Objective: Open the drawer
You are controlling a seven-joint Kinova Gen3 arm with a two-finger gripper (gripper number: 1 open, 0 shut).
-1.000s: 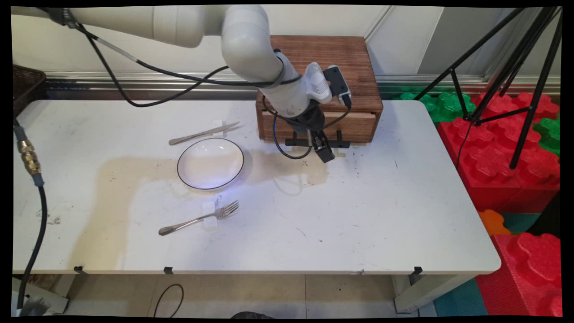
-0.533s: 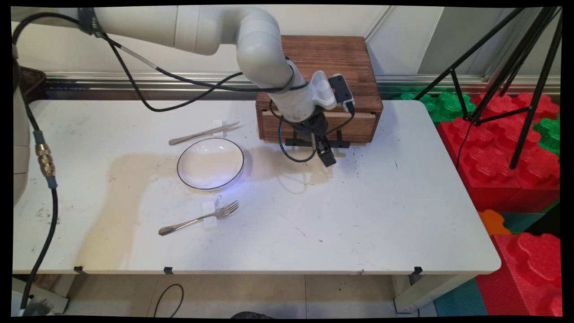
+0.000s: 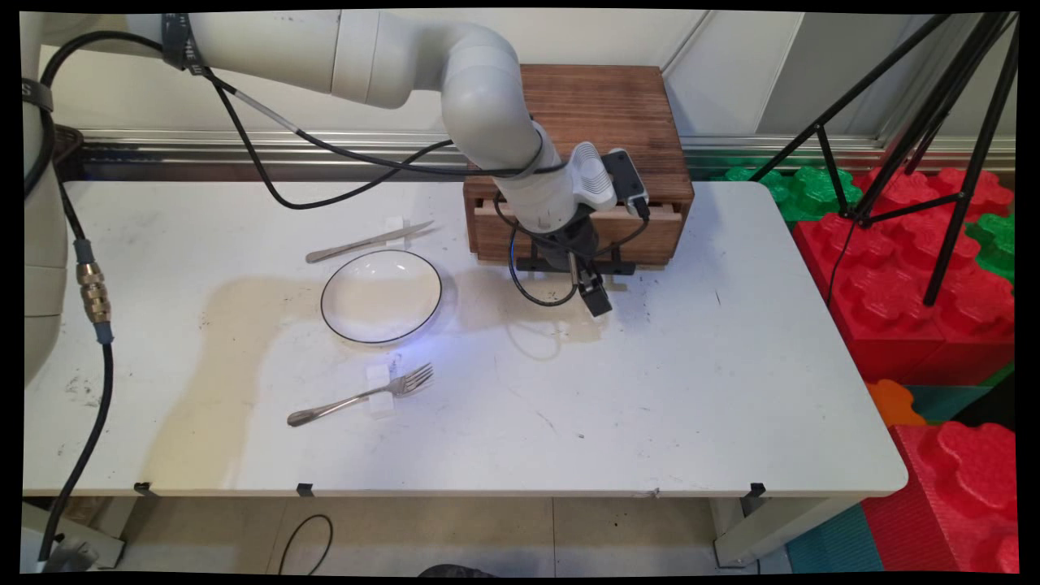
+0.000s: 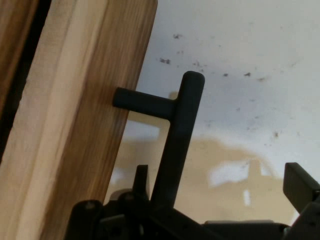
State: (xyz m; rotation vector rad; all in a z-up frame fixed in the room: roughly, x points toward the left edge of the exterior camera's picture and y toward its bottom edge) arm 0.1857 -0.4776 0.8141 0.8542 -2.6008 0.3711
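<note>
A brown wooden box (image 3: 601, 106) stands at the table's back edge, its drawer (image 3: 650, 236) slid out a little. In the hand view a dark gap shows behind the drawer front (image 4: 90, 125). My gripper (image 3: 597, 302) hangs just in front of the drawer at its black T-shaped handle (image 3: 619, 263). In the hand view the handle bar (image 4: 175, 140) runs between the fingers of the gripper (image 4: 221, 175), close against the left finger (image 4: 142, 176) and well apart from the right one (image 4: 300, 185). The gripper is open around the bar.
A white plate (image 3: 381, 296) with a dark rim lies left of the gripper, a knife (image 3: 370, 241) behind it and a fork (image 3: 361, 396) in front. Black tripod legs (image 3: 934, 122) and red and green foam blocks (image 3: 918, 268) stand off the table's right side.
The gripper has moved down a little and slightly toward the near right, still at the drawer handle. The drawer front and handle have come out with it.
</note>
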